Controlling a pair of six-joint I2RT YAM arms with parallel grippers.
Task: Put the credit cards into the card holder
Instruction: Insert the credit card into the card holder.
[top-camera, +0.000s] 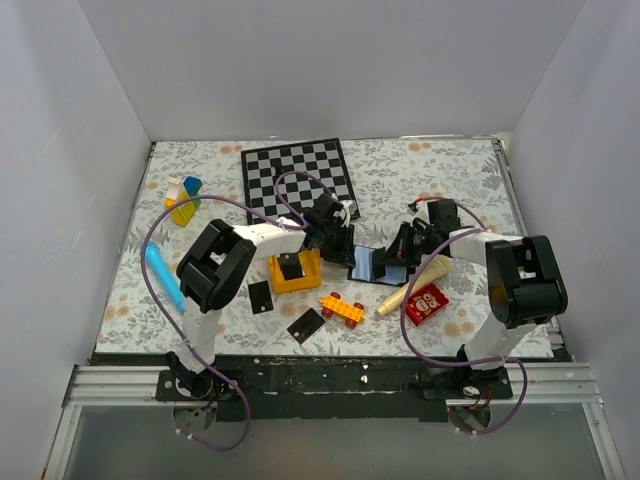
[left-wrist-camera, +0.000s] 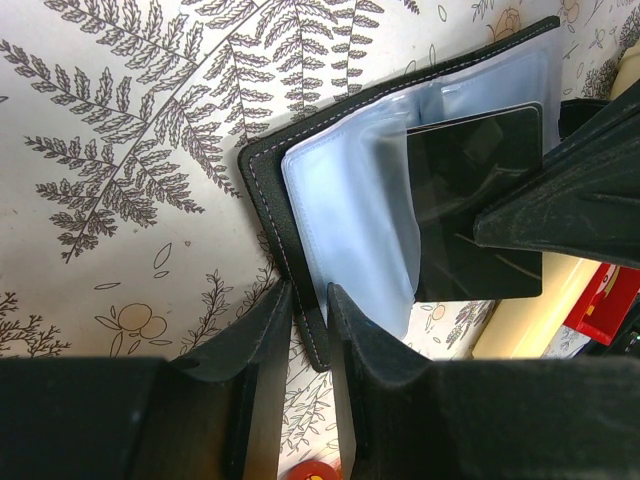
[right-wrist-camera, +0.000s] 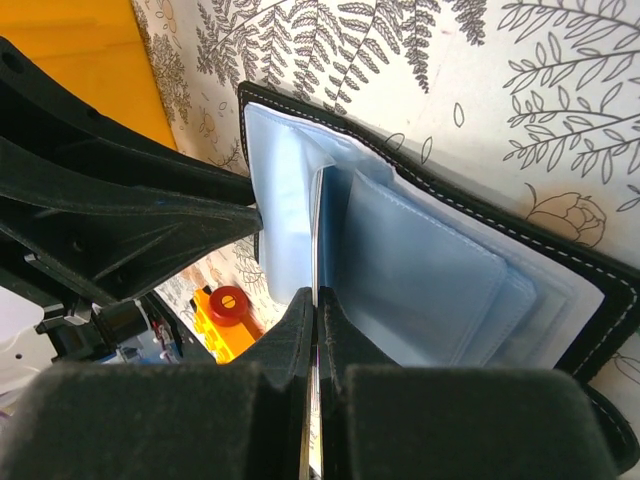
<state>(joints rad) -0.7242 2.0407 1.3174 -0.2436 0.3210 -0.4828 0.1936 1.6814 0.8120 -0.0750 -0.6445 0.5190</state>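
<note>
Two loose cards (top-camera: 306, 325) lie flat on the patterned table (top-camera: 450, 180) close to the arm bases, apart from each other and not yet in hand. Just to the right of them sits an orange toy car (top-camera: 343, 308), with a yellow block (top-camera: 297, 272) to its left.

Between the two arms the card holder (left-wrist-camera: 350, 190) lies spread open on the table, its blue-grey sleeves facing up. The left gripper (left-wrist-camera: 310, 300) pinches the stitched black cover at one edge and pins it down. The right gripper (right-wrist-camera: 313, 305) is clamped tight on a held card (left-wrist-camera: 475, 190), seen edge-on from its own wrist. The card's leading edge sits among the sleeves. I cannot tell whether it has entered a pocket or only slipped between two leaves.

By my reading the cards are light, stiff and smooth, so they could slide in a loose pinch. A firm hold near one short edge leaves the rest free to enter a pocket. The loose ones lie flush on the table and will likely need tipping or nudging to lift an edge. The sleeves look soft and likely to buckle, so the holder is best held by its stiffer cover.

Farthest back lies a chessboard (top-camera: 297, 175).
</note>
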